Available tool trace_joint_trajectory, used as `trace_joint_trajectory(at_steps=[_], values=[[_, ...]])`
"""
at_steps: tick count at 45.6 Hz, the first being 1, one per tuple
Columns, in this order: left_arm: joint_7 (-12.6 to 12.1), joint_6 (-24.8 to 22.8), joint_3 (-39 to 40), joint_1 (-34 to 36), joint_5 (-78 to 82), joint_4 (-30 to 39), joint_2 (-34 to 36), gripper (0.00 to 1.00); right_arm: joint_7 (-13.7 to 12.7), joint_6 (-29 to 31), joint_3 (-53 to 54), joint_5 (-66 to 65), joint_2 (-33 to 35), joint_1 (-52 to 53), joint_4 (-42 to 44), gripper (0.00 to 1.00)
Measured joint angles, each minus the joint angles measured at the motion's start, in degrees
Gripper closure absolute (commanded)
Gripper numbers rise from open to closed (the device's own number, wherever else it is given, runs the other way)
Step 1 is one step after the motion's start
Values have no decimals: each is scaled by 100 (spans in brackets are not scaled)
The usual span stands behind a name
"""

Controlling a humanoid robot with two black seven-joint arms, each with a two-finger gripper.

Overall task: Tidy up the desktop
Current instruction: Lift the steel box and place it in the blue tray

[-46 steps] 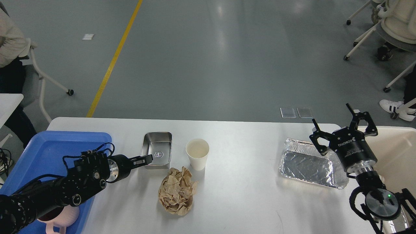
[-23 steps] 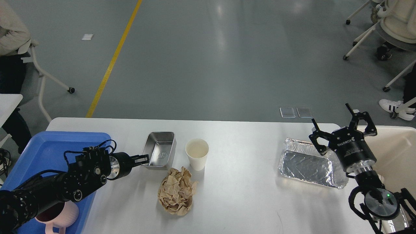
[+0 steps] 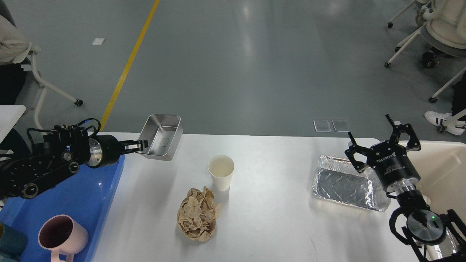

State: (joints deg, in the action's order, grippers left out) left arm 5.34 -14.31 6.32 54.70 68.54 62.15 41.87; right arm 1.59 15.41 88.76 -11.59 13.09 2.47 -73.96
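The white desktop fills the lower view. My left gripper is shut on the near rim of a small steel tin and holds it tilted in the air above the desktop's far left part, beside the blue tray. A white paper cup stands upright in the middle. A crumpled brown paper ball lies just in front of it. A foil tray lies at the right. My right gripper is open and empty above the foil tray's far right corner.
A pink mug stands in the blue tray's near part, with a teal item at its left edge. A cream bin sits off the desktop's right end. Chairs and a person's feet stand on the floor beyond.
My left gripper has lifted the steel tin off the desktop and carried it up and left toward the blue tray. The tin now tilts. The right arm has barely moved.
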Motion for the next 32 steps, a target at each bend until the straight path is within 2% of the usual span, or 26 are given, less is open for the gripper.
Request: trace_joint_trajectory(at_steps=[6,10,23,32], values=[[-271,-13,-1,215,-37,932,768,100,0,-1,-2,-83,-81,10,-4,0],[-312,-22,-1,296,-96,1142,1103,100,0,-2,-6,-101,-150,15,-5,0],[-292,-64,8,240,-291,1154,1922,98,0,-3,-101,-127,-233,9,-6,0],[-281,-30,18,-204,-509,854,2387,98,0,-3,-125,-142,-269,38,-12,0]])
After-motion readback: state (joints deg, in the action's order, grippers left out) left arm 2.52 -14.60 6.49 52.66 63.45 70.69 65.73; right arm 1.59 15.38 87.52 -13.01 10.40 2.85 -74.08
